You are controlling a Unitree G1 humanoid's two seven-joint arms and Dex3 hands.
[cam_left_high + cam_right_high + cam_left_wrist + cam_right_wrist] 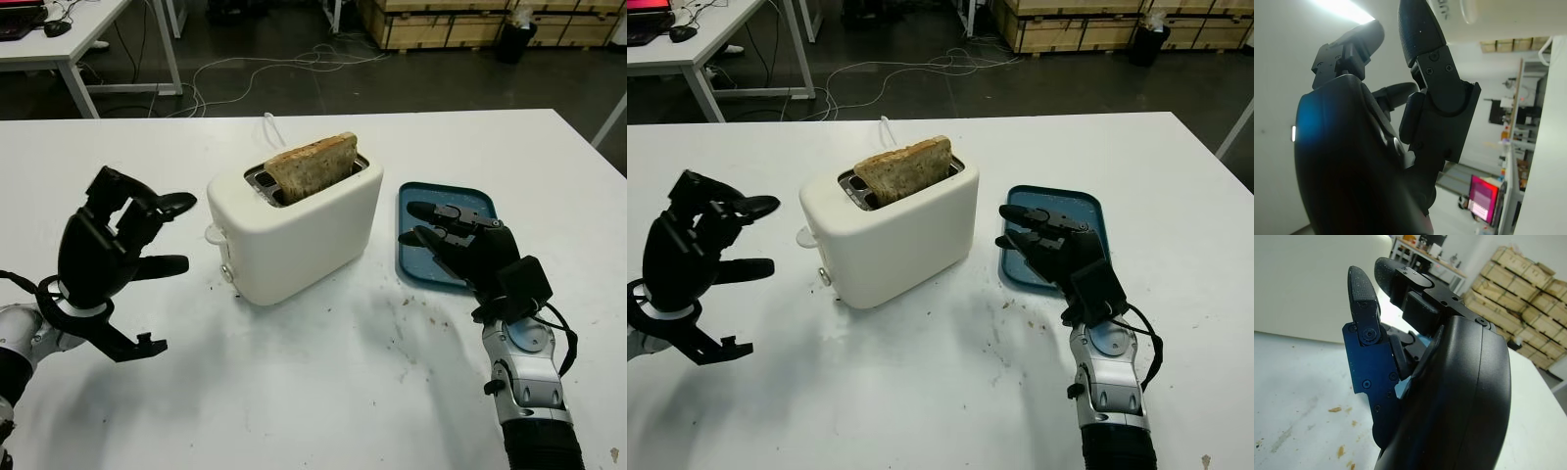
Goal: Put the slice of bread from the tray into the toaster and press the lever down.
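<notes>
Toaster (294, 230) blocks centre; bare table (323, 392) in front.

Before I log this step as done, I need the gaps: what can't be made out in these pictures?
- Bread slice: its lower part is hidden inside the slot.
- Blue tray: its near part is hidden behind the open right hand.
- Left hand, open, beside the toaster: its own shell blocks the left wrist view.

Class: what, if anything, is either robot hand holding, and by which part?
Nothing. The left robot hand and right robot hand are both open; the bread stands in the toaster.
</notes>
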